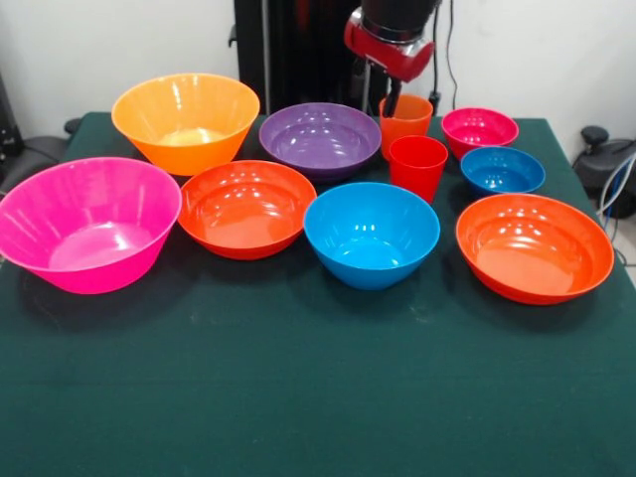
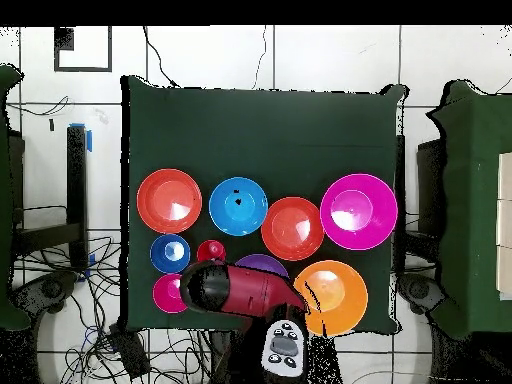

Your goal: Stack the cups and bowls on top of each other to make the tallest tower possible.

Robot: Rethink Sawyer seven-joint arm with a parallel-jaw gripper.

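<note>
Every bowl and cup sits upright on the green tabletop [image 1: 298,397], mouth up, nothing nested. Nearest the camera stand the big pink bowl [image 1: 87,225], one red-orange bowl [image 1: 246,208], the medium blue bowl [image 1: 371,234] and the second red-orange bowl [image 1: 535,246]. Behind them come the red cup [image 1: 417,167] and small blue bowl [image 1: 503,170], then the yellow-orange bowl [image 1: 186,121], purple bowl [image 1: 320,138], orange cup [image 1: 405,122] and small magenta bowl [image 1: 480,130]. My claw [image 1: 394,103] reaches down into the orange cup's mouth; I cannot tell whether it is spread or pressed together.

no readable text, labels (none anywhere)
</note>
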